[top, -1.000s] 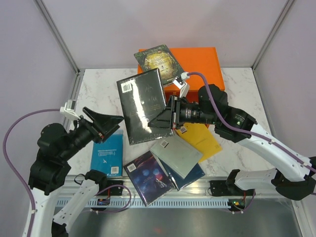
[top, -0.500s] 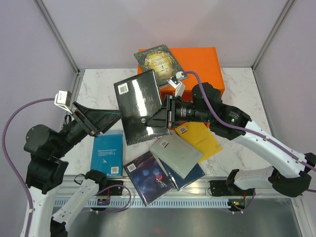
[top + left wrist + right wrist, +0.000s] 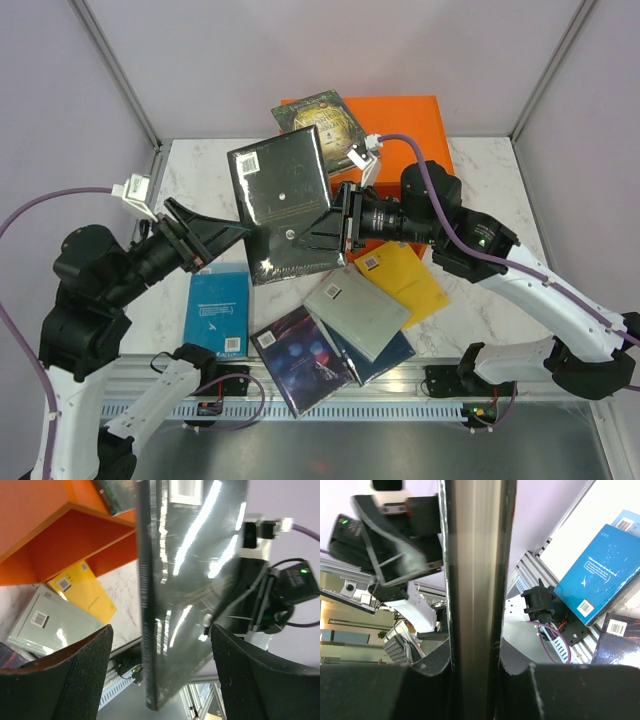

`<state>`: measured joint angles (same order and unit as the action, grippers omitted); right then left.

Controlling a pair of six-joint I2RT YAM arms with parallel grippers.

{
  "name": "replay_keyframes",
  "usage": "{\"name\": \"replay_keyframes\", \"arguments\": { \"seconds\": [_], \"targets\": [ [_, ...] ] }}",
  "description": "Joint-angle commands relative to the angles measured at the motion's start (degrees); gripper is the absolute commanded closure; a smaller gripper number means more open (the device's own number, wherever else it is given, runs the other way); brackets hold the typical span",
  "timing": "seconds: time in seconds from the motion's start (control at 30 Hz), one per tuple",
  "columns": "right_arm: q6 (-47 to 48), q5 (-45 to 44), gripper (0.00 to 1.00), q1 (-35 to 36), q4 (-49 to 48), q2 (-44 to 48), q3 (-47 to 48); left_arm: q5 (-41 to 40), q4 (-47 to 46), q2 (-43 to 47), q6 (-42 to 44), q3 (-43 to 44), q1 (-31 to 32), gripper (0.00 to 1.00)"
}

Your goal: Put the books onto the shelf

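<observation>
Hanging in the air above the bench (image 3: 200, 180), a dark glossy book (image 3: 285, 205) is held nearly upright with its barcode sticker at the upper left corner. It is clamped along its right side by the right claw (image 3: 300, 238), whose two fingers are pressed against opposite faces of the cover. In the right wrist view only the book's thin edge (image 3: 472, 580) is seen, running straight up between the fingers.

The left claw (image 3: 235, 240) is spread wide, and nothing is gripped by it. Its tips are pointed at the left edge of the raised book. In the left wrist view the book (image 3: 195, 580) is seen standing between the two parted fingers (image 3: 75, 680); whether it is touched by either cannot be told.

Behind the raised book, the orange shelf (image 3: 410, 125) is set at the far end of the bench, and a green-and-gold book (image 3: 320, 125) is laid on its top, overhanging the left corner.

Other books are spread flat on the near part of the bench. A teal book (image 3: 218, 310) is placed on the left. A space-patterned book (image 3: 300, 360) lies in the middle, a grey-green book (image 3: 358, 310) is stacked over a dark blue book (image 3: 385, 358), and a yellow book (image 3: 410, 280) is partly covered beside them.
</observation>
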<state>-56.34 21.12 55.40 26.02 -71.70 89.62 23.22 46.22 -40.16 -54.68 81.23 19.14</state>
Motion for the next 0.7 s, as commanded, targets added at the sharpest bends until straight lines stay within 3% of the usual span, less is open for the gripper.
{"name": "replay_keyframes", "arguments": {
  "seconds": [0.0, 0.03, 0.23, 0.27, 0.4, 0.43, 0.47, 0.53, 0.67],
  "targets": [
    [-1.05, 0.67, 1.0, 0.33, -9.05, 2.27, 3.19, 3.05, -4.53, 0.34, -0.24, -5.63, 0.02, 0.19],
    [-1.58, 1.11, 1.0, 0.24, -11.41, 2.36, 2.32, 4.19, -8.73, 1.3, -1.47, -7.21, 0.11, 0.19],
    [-9.84, 5.85, 1.0, 0.33, -27.67, 2.71, -4.71, 4.2, -8.78, 4.21, -1.49, -17.24, 0.02, 0.19],
    [-11.5, 6.12, 1.0, 0.33, -29.43, 2.79, -5.68, 7.59, -30.53, 4.48, -12.28, -18.73, 0.02, 0.2],
    [-12.83, 6.91, 1.0, 0.24, -34.19, 2.62, -8.67, 10.08, -39.88, 3.95, -17.39, -20.76, 0.03, 0.27],
    [-12.75, 6.91, 1.0, 0.24, -34.19, 2.45, -8.76, 10.44, -40.67, 3.78, -17.74, -20.76, 0.02, 0.32],
    [-12.66, 6.91, 1.0, 0.24, -34.28, 2.36, -8.68, 10.87, -41.46, 3.25, -18.18, -20.41, 0.02, 0.43],
    [-12.13, 6.83, 1.0, 0.15, -34.28, 2.09, -8.24, 11.58, -41.65, 2.99, -18.27, -19.8, 0.02, 0.56],
    [-11.69, 7.0, 1.0, -1.16, -33.84, 1.57, -7.89, 12.37, -42.09, 2.81, -19.15, -19.53, 0.02, 0.92]
  ]
}}
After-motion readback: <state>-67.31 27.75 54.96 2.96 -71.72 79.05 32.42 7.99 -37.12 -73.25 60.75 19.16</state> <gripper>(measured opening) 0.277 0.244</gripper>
